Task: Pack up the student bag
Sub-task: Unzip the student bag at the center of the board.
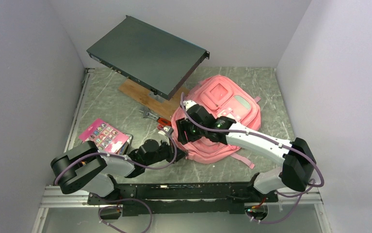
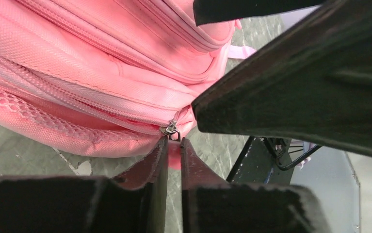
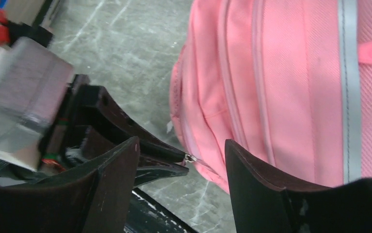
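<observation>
No writing can be read on anything.

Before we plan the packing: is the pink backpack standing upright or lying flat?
Lying flat. From above, the backpack shows its front pockets facing up, spread on the table.

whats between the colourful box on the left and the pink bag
In the top view, the left gripper sits at the student bag edge, with a red-handled tool just beyond it.
</observation>
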`<move>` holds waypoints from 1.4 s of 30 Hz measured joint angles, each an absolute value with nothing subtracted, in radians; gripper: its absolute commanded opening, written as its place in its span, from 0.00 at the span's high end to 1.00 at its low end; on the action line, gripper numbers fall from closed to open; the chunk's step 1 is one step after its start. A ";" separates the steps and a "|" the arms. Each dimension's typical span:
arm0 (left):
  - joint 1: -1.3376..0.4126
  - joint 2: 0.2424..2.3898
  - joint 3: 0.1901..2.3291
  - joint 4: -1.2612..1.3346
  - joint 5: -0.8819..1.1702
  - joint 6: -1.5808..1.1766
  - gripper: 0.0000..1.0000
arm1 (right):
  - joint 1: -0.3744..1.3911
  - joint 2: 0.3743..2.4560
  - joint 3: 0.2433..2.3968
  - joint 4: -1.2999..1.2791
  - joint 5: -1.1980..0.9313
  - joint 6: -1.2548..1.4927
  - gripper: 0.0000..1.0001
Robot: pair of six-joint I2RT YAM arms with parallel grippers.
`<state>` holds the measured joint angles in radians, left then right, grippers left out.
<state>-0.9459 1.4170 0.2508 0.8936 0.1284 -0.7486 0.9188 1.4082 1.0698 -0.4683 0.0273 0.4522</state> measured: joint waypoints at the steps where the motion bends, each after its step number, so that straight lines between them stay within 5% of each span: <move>1: -0.942 1.417 0.251 0.894 0.136 -0.750 0.62 | 0.919 1.406 1.062 -0.471 0.044 0.469 0.26; 3: -0.933 1.417 0.253 0.895 0.157 -0.762 0.25 | 0.919 1.394 1.040 -0.478 0.067 0.505 0.25; 4: -0.931 1.417 0.252 0.902 0.172 -0.777 0.15 | 0.919 1.386 1.026 -0.489 0.079 0.529 0.25; 6: -0.927 1.416 0.241 0.945 0.213 -0.814 0.13 | 0.919 1.369 1.005 -0.534 0.104 0.577 0.26; 12: -0.869 1.316 0.177 0.907 0.258 -0.866 0.21 | 0.963 1.296 0.940 -0.621 0.152 0.717 0.31; 22: -0.781 0.943 0.300 0.365 0.037 -0.900 0.23 | 1.114 1.278 0.869 -0.605 0.255 1.001 0.48; 27: -0.752 1.042 0.443 0.223 -0.025 -0.932 0.32 | 1.116 1.336 0.890 -0.595 0.324 1.065 0.48; 35: -0.692 1.264 0.482 0.176 0.024 -1.024 0.32 | 1.146 1.448 0.928 -0.574 0.389 1.106 0.48; 42: -0.685 1.386 0.554 0.176 0.055 -0.989 0.45 | 1.192 1.581 1.028 -0.646 0.496 1.148 0.54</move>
